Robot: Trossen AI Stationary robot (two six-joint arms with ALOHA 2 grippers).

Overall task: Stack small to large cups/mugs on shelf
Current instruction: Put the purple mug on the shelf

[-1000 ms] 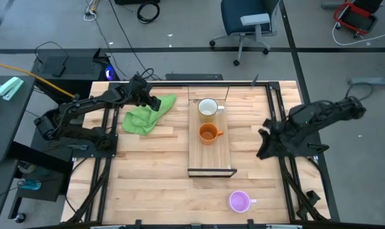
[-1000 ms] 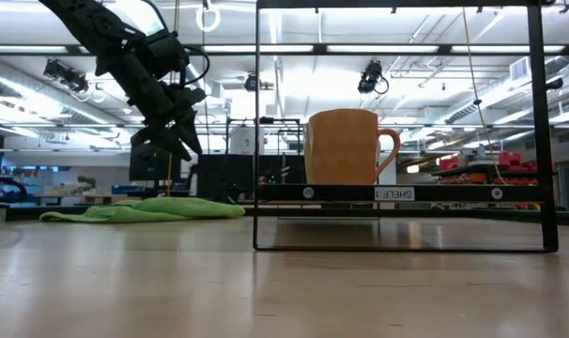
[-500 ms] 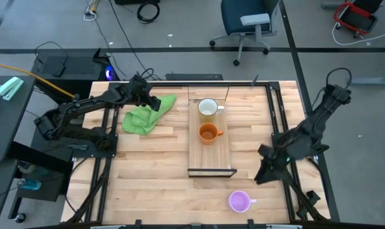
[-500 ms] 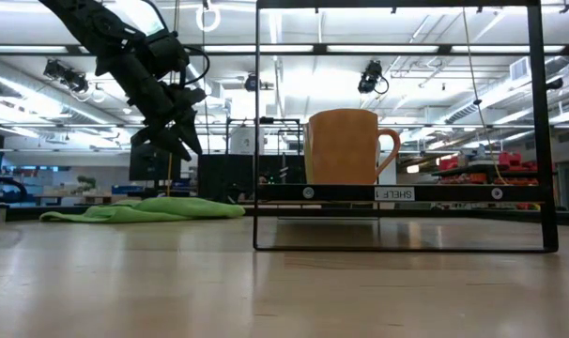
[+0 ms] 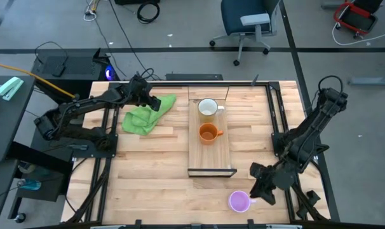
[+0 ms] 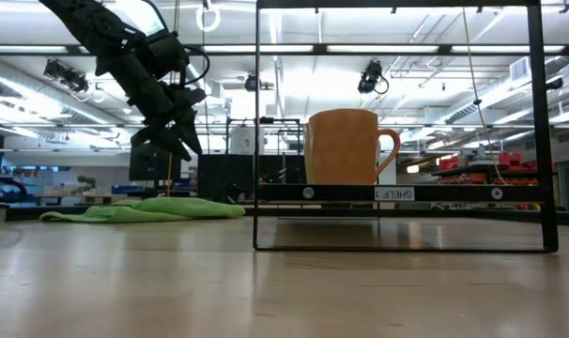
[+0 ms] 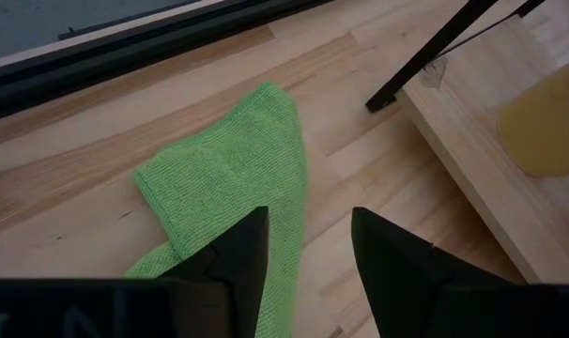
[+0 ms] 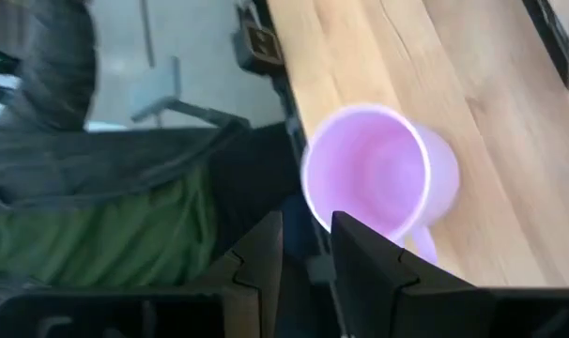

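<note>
The shelf (image 5: 222, 152) is a long light-wood board with a thin black frame, lying mid-table. On it stand the white mug (image 5: 208, 108), toward the far end, and the orange mug (image 5: 208, 133) at the middle, which also shows in the low view (image 6: 346, 145). The light purple mug (image 5: 239, 201) stands upright on the table near the near edge, and it also shows in the right wrist view (image 8: 374, 178). My right gripper (image 5: 256, 189) (image 8: 306, 249) hovers just right of it, open by a narrow gap and empty. My left gripper (image 5: 155, 103) (image 7: 308, 253) is open and empty above the green cloth (image 5: 141, 117).
The green cloth (image 7: 228, 192) lies crumpled at the table's far left. The shelf's black frame (image 6: 397, 246) rises at its near end. The table's near edge (image 8: 294, 103) runs close beside the purple mug. Bare wood lies between the shelf and that mug.
My right gripper has swung down from right of the shelf toward the near edge, ending next to the purple mug. The mugs, the cloth and my left arm have kept still.
</note>
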